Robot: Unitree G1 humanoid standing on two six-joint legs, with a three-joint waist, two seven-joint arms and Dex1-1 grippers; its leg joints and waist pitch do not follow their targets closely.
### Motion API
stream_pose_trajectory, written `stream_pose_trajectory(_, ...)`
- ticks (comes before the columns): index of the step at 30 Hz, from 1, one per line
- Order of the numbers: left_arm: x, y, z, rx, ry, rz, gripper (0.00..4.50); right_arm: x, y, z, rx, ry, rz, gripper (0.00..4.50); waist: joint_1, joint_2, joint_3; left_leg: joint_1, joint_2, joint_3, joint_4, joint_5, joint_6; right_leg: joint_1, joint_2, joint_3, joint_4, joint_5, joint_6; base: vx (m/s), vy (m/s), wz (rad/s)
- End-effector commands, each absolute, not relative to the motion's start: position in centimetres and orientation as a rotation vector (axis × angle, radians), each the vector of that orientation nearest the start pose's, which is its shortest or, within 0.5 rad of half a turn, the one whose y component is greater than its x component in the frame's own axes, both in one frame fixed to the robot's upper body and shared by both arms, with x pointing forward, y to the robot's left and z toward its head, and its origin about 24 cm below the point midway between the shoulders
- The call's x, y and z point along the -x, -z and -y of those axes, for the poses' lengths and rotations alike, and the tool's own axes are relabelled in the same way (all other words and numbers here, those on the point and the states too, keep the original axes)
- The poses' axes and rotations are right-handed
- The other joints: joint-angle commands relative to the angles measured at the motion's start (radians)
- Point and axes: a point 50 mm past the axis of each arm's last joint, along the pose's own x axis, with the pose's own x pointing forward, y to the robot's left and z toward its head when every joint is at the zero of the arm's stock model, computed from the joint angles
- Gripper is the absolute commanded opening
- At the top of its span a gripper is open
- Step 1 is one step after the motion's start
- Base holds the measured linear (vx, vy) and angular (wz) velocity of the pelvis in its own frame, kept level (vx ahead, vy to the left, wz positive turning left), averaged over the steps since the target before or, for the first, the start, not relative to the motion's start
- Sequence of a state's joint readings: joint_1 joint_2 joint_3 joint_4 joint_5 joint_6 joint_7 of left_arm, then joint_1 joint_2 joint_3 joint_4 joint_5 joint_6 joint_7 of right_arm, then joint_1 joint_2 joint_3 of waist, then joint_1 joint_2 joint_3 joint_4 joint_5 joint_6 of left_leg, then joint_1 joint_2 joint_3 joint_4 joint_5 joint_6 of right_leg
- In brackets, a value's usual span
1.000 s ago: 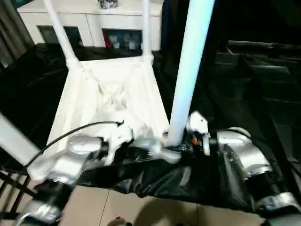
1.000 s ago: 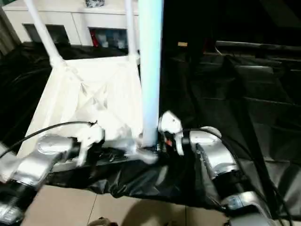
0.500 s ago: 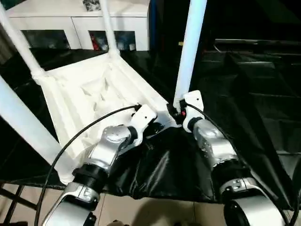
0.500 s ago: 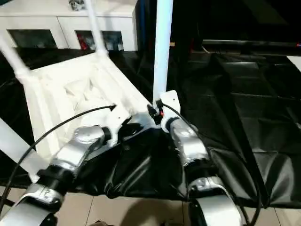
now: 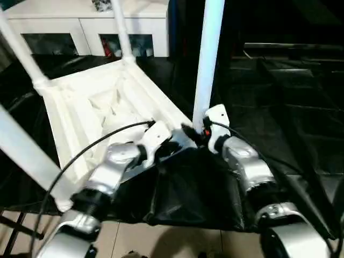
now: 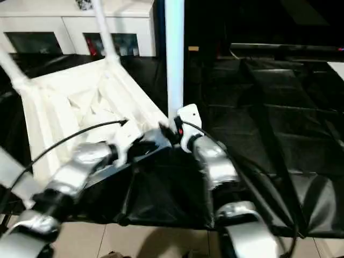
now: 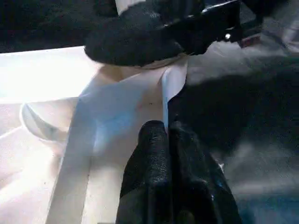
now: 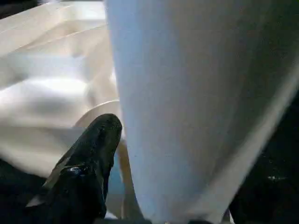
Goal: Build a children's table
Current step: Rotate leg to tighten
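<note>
The white tabletop lies upside down on black cloth, ribbed underside up. Three legs stand in its sockets: two at the far corners and one at the near left. Another leg stands upright at the near right corner. My right gripper sits around that leg's foot; the right wrist view shows the leg close up. My left gripper is shut, its tips against the thin edge of the tabletop's rim beside that corner.
A white cabinet with glass doors stands behind the table. Black cloth covers the work surface to the right and near side. Tiled floor shows below its front edge. A black cable loops over my left forearm.
The tabletop with its legs has turned counter-clockwise on the cloth. Both grippers stay at the near right corner, and the upright leg is still in place there.
</note>
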State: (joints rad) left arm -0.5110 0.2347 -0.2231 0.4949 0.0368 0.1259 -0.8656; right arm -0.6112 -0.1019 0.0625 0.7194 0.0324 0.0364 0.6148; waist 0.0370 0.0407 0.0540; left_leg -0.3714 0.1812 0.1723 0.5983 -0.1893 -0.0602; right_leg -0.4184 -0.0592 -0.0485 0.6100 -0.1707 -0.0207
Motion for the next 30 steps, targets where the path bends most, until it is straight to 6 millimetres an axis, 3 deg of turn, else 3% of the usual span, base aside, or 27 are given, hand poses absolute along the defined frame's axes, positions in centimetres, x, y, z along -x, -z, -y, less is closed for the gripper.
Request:
stream_pose_trajectory(1,-31.8,-7.3,-9.3,-0.316,1.143,-0.135,0.0,-33.2,-4.3,8.5,0.122,-0.936,-0.234,3.16,0.006,-0.005,-0.071,0.003,0.041,-0.008,-0.062,-0.153,0.09,0.064,-0.075,0.042,-0.067,-0.123,-0.256,0.0,0.0,0.0)
stream_pose_trajectory(9,-30.4,-7.4,-11.1,-0.314,1.271,-0.145,0.0,-31.1,-4.4,10.3,0.17,-1.209,-0.263,3.16,0.022,-0.003,-0.068,0.007,0.046,-0.008,-0.065,-0.194,0.075,0.062,-0.073,0.041,-0.071,-0.193,-0.241,0.0,0.0,0.0)
stream_pose_trajectory(11,-30.0,-7.5,-11.4,-0.305,1.308,-0.149,0.0,-30.5,-4.7,10.7,0.165,-1.286,-0.26,3.16,0.026,-0.022,-0.068,0.005,0.049,-0.006,-0.065,-0.177,0.085,0.063,-0.073,0.042,-0.067,-0.168,-0.242,0.0,0.0,0.0)
stream_pose_trajectory(12,-29.8,-7.6,-11.6,-0.302,1.321,-0.151,0.0,-30.2,-4.8,10.9,0.161,-1.311,-0.263,3.16,0.032,-0.015,-0.068,0.006,0.049,-0.007,-0.064,-0.17,0.09,0.062,-0.075,0.042,-0.065,-0.173,-0.242,0.0,0.0,0.0)
stream_pose_trajectory(14,-29.5,-7.7,-12.0,-0.3,1.344,-0.155,0.0,-29.6,-4.9,11.3,0.172,-1.391,-0.284,3.16,0.035,-0.018,-0.064,0.006,0.049,-0.006,-0.064,-0.169,0.094,0.058,-0.074,0.042,-0.068,-0.191,-0.236,0.0,0.0,0.0)
stream_pose_trajectory(15,-29.4,-7.9,-12.4,-0.299,1.355,-0.156,0.0,-29.1,-4.7,11.7,0.19,-1.453,-0.318,2.91,0.04,-0.023,-0.062,0.006,0.049,-0.005,-0.065,-0.178,0.091,0.058,-0.075,0.042,-0.07,-0.226,-0.224,0.0,0.0,0.0)
stream_pose_trajectory(17,-29.4,-7.9,-12.5,-0.298,1.357,-0.157,0.0,-28.9,-4.7,11.8,0.195,-1.468,-0.329,2.83,0.044,-0.019,-0.061,0.008,0.05,-0.006,-0.066,-0.185,0.087,0.055,-0.076,0.043,-0.072,-0.247,-0.219,0.0,0.0,0.0)
stream_pose_trajectory(20,-29.3,-8.0,-12.8,-0.296,1.356,-0.159,0.0,-28.8,-4.6,12.2,0.216,-1.485,-0.354,2.66,0.051,-0.023,-0.059,0.012,0.05,-0.006,-0.068,-0.193,0.073,0.051,-0.076,0.045,-0.076,-0.274,-0.211,0.0,0.0,0.0)
stream_pose_trajectory(22,-29.3,-8.0,-13.1,-0.295,1.349,-0.163,0.0,-28.8,-4.5,12.3,0.227,-1.488,-0.365,2.51,0.048,-0.029,-0.058,0.009,0.049,-0.007,-0.07,-0.192,0.066,0.054,-0.076,0.044,-0.075,-0.269,-0.209,0.0,0.0,0.0)
stream_pose_trajectory(30,-28.9,-7.8,-13.5,-0.289,1.347,-0.173,0.0,-28.4,-4.2,11.9,0.23,-1.517,-0.381,2.05,0.048,-0.03,-0.057,0.007,0.047,-0.006,-0.068,-0.171,0.072,0.055,-0.076,0.044,-0.073,-0.255,-0.206,0.0,0.0,0.0)
